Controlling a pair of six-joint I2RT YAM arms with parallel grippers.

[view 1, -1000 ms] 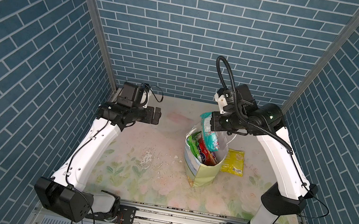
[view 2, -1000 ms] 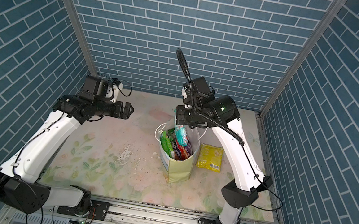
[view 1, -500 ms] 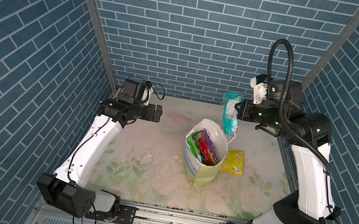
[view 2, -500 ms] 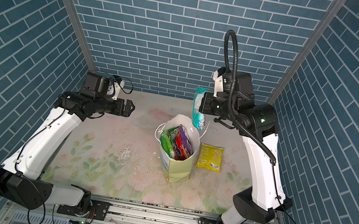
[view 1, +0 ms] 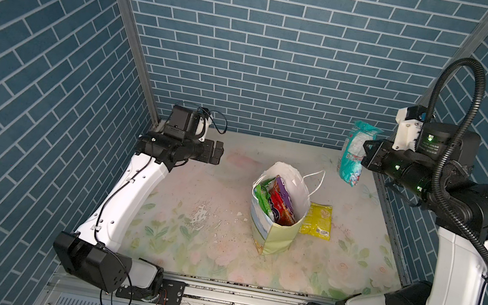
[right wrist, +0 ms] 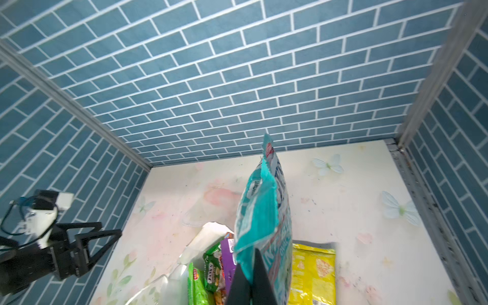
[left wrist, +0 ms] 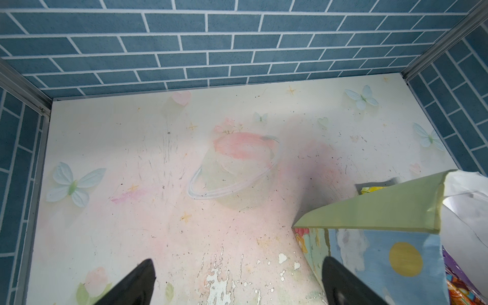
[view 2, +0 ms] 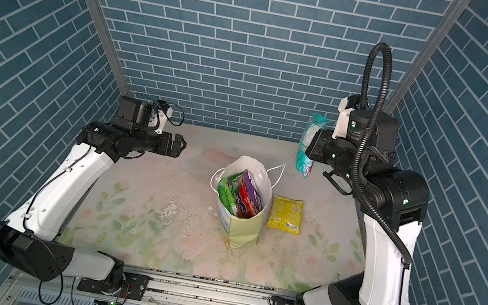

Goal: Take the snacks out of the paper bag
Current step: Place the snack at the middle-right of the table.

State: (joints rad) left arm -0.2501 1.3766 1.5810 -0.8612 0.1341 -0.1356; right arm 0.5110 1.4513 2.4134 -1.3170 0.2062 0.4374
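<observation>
Left arm point(view 1: 134, 188), right arm point(view 1: 451, 275): white link shells, black joints. Right: green status lights, looped black corrugated conduit point(view 1: 466, 60). Left: thin black cable point(view 1: 106, 207).

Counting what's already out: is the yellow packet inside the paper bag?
No, the yellow packet lies flat on the table beside the paper bag, outside it.

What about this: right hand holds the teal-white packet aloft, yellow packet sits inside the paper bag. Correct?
No. The yellow packet lies on the table beside the paper bag, as both top views show; the right hand holds the teal-white packet aloft.
</observation>
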